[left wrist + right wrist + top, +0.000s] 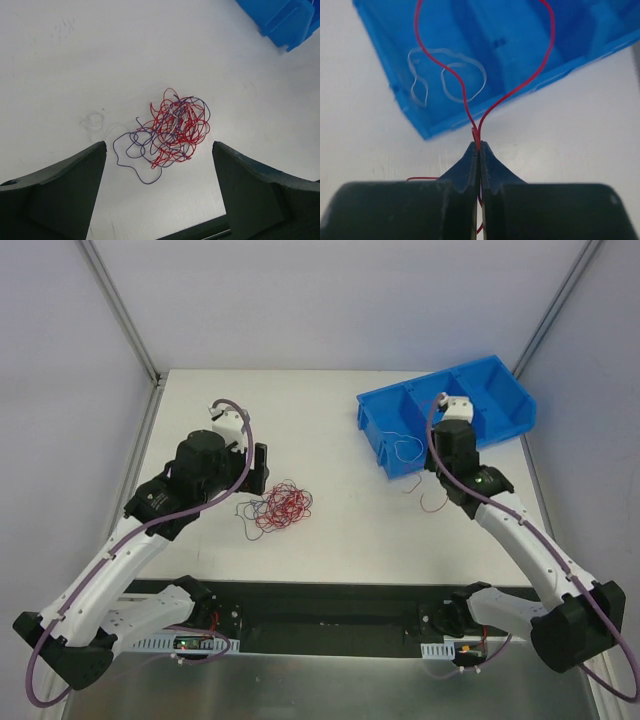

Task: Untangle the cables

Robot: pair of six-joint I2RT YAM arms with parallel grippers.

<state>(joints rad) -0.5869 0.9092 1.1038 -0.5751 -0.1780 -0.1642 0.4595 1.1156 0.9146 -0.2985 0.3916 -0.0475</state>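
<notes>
Top camera overlooks the table (350, 530); close wrist cameras both catch the blue bin (445, 410).

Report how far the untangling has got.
Done: one white wire lies loose in the blue bin. In hand: the right gripper is shut on a red wire, whose loop reaches over the bin. Left: most of the job. A mostly red tangle with purple and white strands sits on the table in front of the open left gripper, not gripped.
</notes>
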